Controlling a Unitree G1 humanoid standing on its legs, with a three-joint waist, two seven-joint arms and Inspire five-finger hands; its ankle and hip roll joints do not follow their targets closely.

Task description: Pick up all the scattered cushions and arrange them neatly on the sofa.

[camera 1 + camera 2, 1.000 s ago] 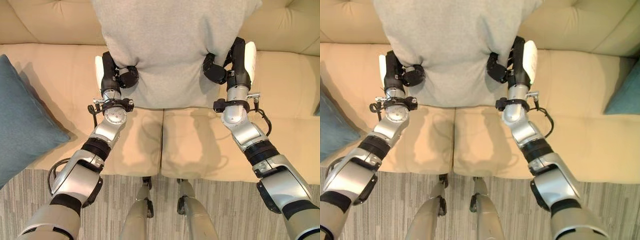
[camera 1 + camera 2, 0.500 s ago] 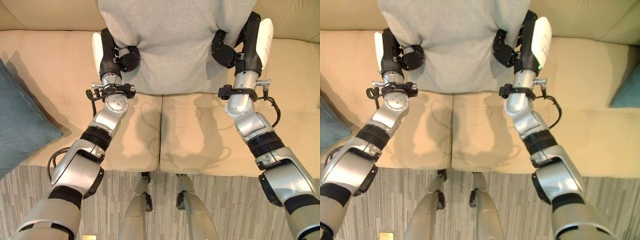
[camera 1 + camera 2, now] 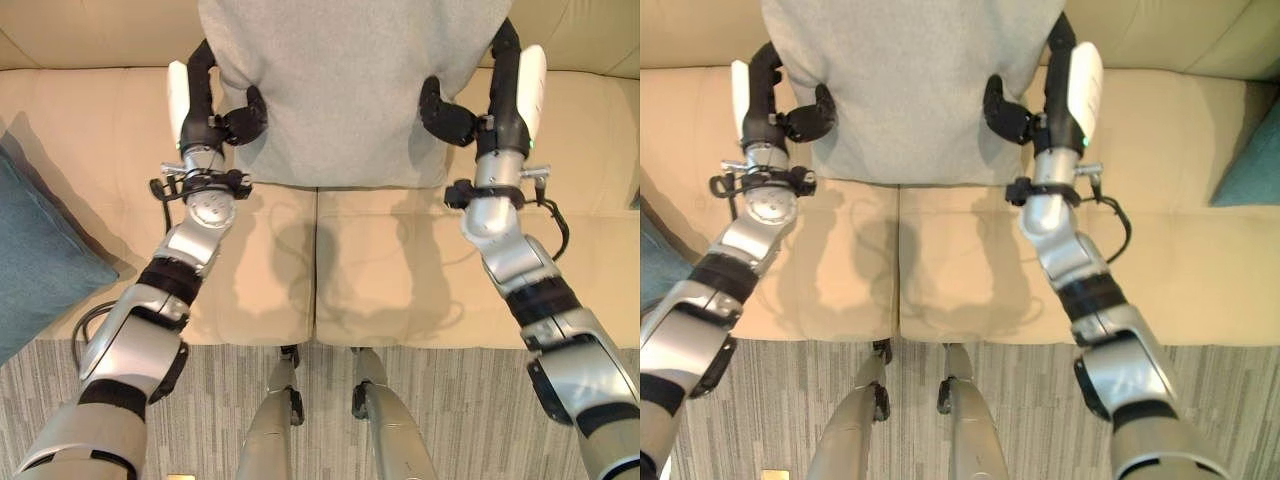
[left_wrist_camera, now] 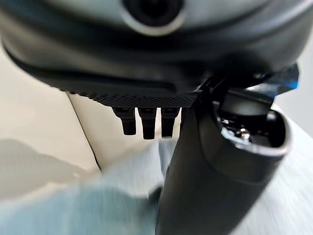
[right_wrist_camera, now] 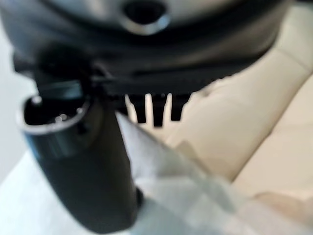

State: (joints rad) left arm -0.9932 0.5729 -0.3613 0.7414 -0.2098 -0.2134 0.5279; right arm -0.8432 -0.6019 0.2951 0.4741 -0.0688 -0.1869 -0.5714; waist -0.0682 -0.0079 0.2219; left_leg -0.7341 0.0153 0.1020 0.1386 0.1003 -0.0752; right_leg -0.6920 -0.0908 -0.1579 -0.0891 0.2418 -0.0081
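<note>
A large grey cushion (image 3: 350, 90) stands upright over the back of the beige sofa's seat (image 3: 400, 270), in front of the backrest (image 3: 80, 30). My left hand (image 3: 208, 118) is opening to let go of its left edge, thumb curled onto the front face and fingers behind. On the opposite edge my right hand (image 3: 497, 105) is letting it go the same way. In the left wrist view the thumb (image 4: 205, 171) is over the grey cloth (image 4: 73, 210); the right wrist view shows that hand's thumb (image 5: 83, 166) on the cloth (image 5: 195, 205).
A teal cushion (image 3: 40, 260) leans on the sofa's left end, overhanging the front edge. Another teal cushion (image 3: 1252, 160) peeks in at the right end. Striped grey carpet (image 3: 450, 410) runs along the sofa front.
Both arms have pushed the grey cushion farther back toward the backrest, and the hands have spread a little wider along its edges. The view has shifted slightly.
</note>
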